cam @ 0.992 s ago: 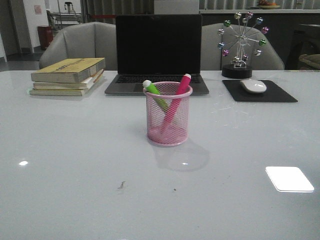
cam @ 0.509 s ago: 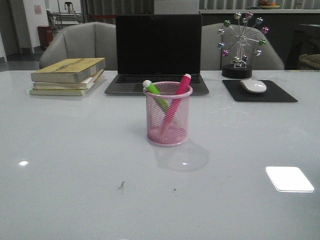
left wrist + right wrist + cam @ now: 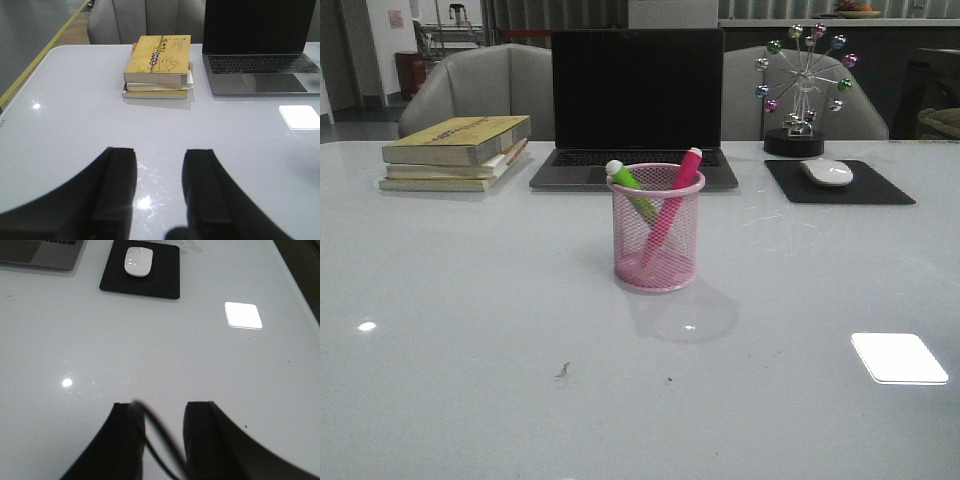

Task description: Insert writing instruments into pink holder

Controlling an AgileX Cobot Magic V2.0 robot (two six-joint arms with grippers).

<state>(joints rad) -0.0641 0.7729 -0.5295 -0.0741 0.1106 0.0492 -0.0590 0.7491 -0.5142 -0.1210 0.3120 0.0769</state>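
Both highlighters lean inside the pink holder; light and stiff, probably best pinched mid-barrel. Left gripper and right gripper gape empty.

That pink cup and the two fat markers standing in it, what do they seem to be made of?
The cylindrical pink mesh pen cup looks like painted wire mesh, probably metal: you can see through its grid wall, and its rim is rolled. The lime green marker and the bright pink marker look like smooth moulded plastic with paler caps. The glossy white table mirrors the lights; its material is unclear.
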